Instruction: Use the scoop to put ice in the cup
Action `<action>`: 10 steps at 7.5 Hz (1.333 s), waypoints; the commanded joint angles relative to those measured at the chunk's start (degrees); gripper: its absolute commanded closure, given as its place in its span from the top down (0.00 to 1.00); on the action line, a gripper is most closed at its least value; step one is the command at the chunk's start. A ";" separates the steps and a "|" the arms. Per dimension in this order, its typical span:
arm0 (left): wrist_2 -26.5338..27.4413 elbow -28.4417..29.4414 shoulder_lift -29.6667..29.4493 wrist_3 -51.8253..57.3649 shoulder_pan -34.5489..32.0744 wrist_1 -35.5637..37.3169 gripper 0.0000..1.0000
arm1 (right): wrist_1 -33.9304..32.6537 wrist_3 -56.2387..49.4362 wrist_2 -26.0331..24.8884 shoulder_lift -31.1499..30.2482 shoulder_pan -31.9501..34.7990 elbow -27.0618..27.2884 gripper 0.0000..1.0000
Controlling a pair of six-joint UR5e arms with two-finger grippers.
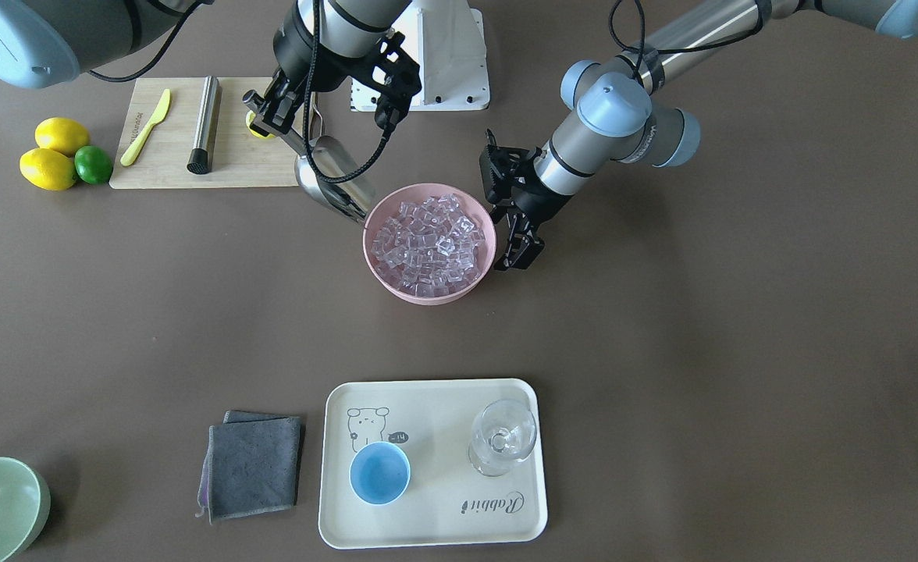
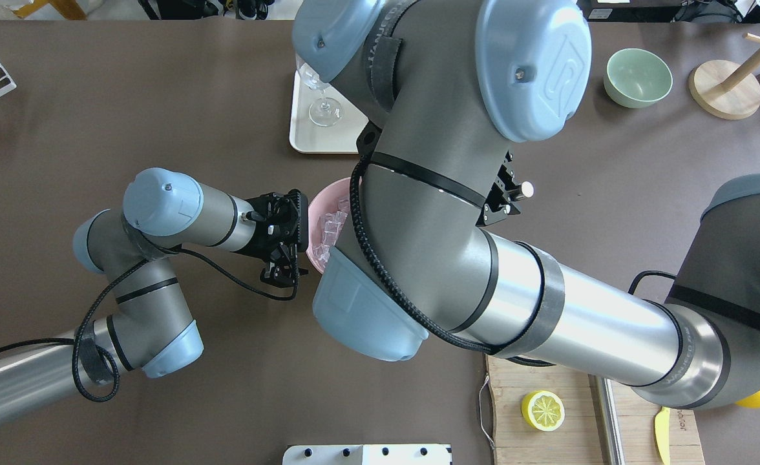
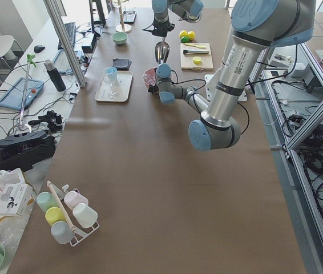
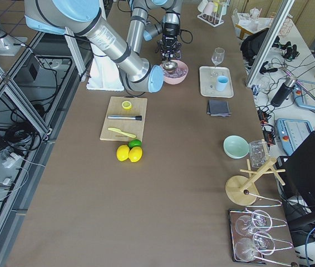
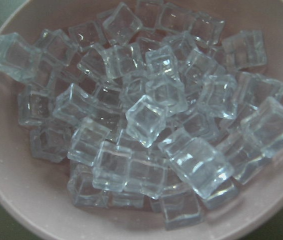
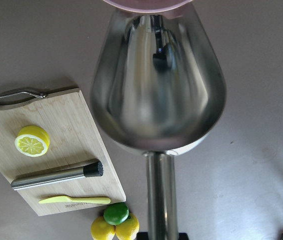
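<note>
We see the ice [image 1: 430, 243] heaped in the pink bowl [image 1: 428, 293] at mid-frame. The scoop [image 1: 332, 181], its handle clamped in the right jaws, tilts at the upper-left rim, poised to dig. The left jaws flank the right rim, perhaps to steady it; we cannot tell how far open they are. The cup [image 1: 379, 472] sits empty, lower centre.

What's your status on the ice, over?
Right gripper shut on scoop, empty, at pink bowl's rim. Left gripper beside bowl, state unclear. Cup empty. Nothing blocking.
</note>
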 commanded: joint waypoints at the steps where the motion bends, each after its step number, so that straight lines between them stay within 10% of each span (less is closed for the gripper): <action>1: -0.16 0.03 0.27 -0.09 -0.63 0.21 0.99 | 0.03 -0.04 -1.87 2.82 -1.75 -5.93 0.00; 10: -0.07 1.43 0.27 -8.08 -0.28 -1.63 0.99 | 9.50 0.92 -5.39 4.86 -5.10 -18.08 0.00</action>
